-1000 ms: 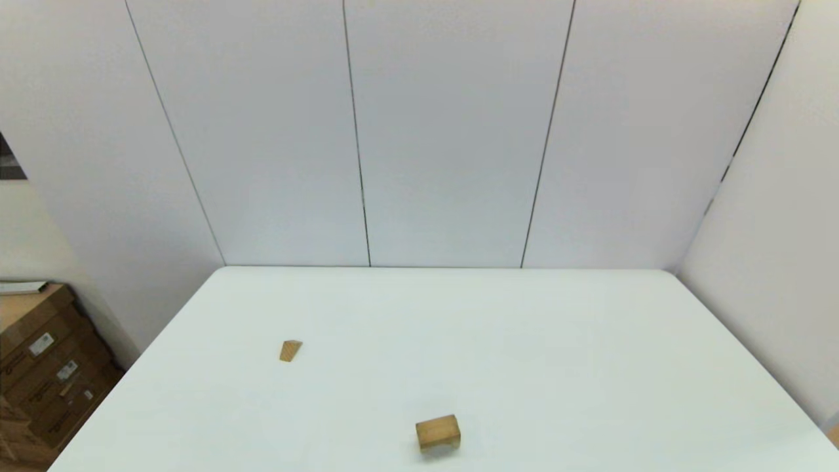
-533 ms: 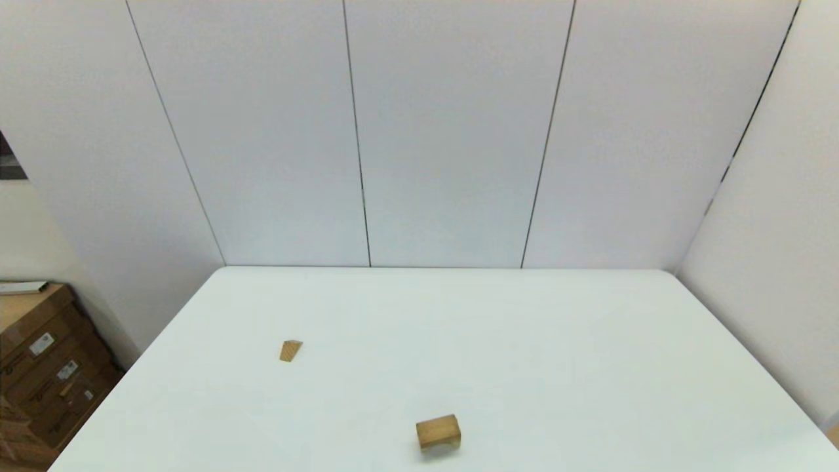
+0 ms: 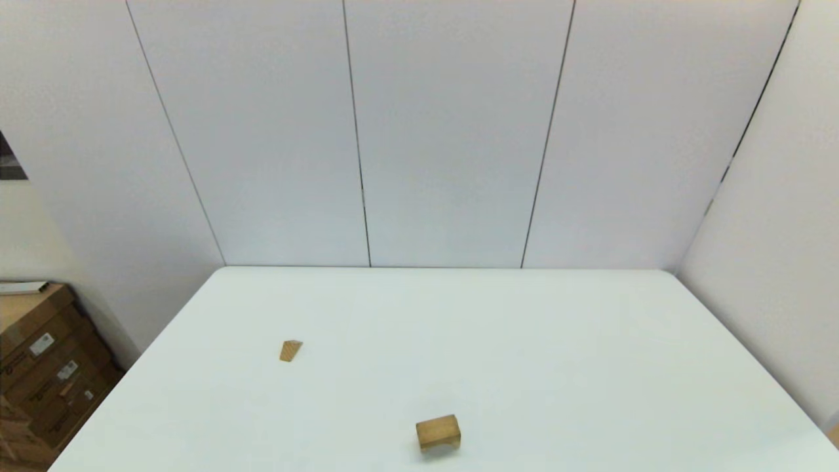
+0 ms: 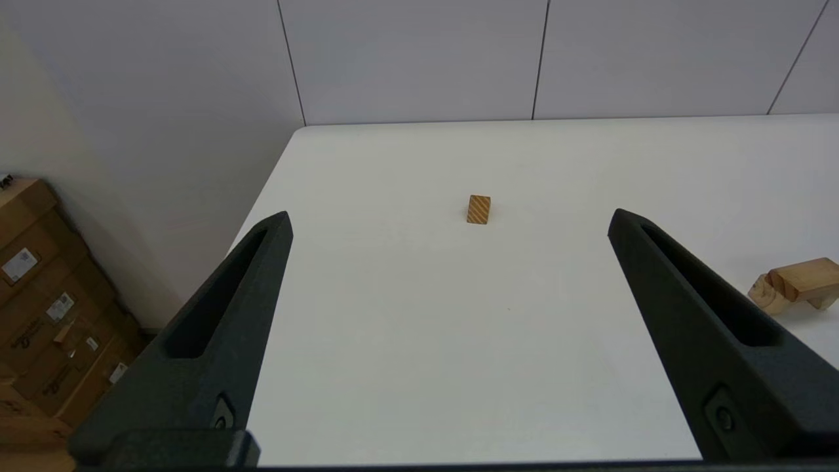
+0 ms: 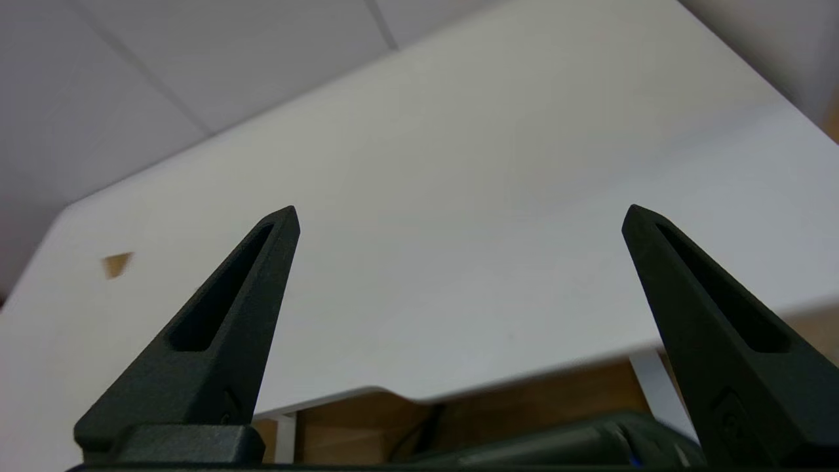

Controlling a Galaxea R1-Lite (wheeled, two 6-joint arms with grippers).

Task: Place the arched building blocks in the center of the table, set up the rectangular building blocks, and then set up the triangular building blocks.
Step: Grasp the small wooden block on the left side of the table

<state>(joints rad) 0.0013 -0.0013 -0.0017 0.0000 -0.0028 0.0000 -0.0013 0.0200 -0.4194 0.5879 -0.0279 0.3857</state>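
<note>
Left end effector spread wide, triangular and arched building blocks beyond, apart.

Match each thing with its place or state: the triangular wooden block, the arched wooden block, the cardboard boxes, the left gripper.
1. triangular wooden block
2. arched wooden block
3. cardboard boxes
4. left gripper

A. open, holding nothing
B. off the table, on the robot's left
C. by the table's near edge, about mid-width
D. on the table's left half, farther back

Pairs: 1-D, 2-C, 3-B, 4-A.
</note>
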